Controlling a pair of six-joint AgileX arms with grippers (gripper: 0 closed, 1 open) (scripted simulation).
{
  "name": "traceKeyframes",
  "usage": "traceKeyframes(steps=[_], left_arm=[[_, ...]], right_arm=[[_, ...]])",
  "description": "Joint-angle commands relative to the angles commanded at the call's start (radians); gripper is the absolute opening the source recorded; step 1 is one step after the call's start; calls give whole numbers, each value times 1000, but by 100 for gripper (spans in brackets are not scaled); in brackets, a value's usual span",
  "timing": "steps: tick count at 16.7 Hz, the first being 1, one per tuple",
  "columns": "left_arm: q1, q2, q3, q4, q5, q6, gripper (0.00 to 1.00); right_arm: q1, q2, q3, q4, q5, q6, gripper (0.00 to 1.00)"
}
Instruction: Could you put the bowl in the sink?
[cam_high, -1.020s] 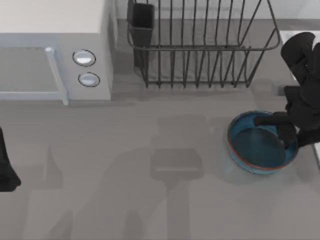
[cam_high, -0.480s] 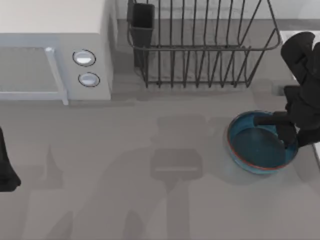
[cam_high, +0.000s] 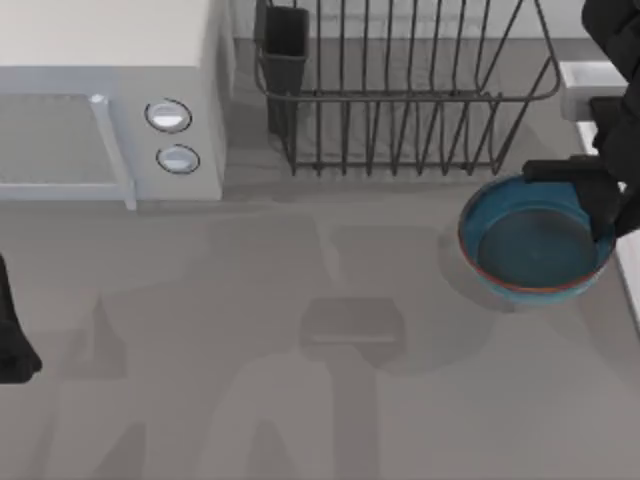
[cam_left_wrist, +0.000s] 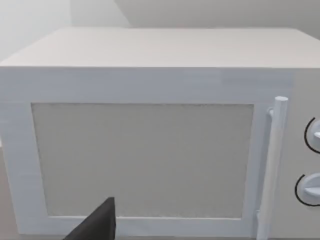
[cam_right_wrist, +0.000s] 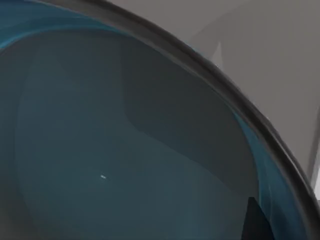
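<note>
The left gripper (cam_high: 12, 345) sits parked at the counter's (cam_high: 300, 420) left edge, its fingers impossible to read; at the right, the right gripper (cam_high: 598, 205) is clamped on the bowl's (cam_high: 530, 250) rim, just beside the sink (cam_high: 628, 270); carrying across and release remain.

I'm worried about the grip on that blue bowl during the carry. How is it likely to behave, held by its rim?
The bowl looks glazed and smooth, so it may slip in the right gripper, which pinches only the rim. Held at one edge, it would probably tilt downward. It looks rigid like ceramic and could chip if dropped near the sink.
</note>
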Motion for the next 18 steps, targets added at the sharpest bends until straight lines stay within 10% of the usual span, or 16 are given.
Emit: traceKeyframes(steps=[11, 18], left_arm=[[0, 0, 0, 0, 0, 0, 100], [0, 0, 0, 0, 0, 0, 100]], right_arm=[[0, -51, 178, -209, -1, -3, 0], [-72, -100, 6, 80, -116, -37, 0]])
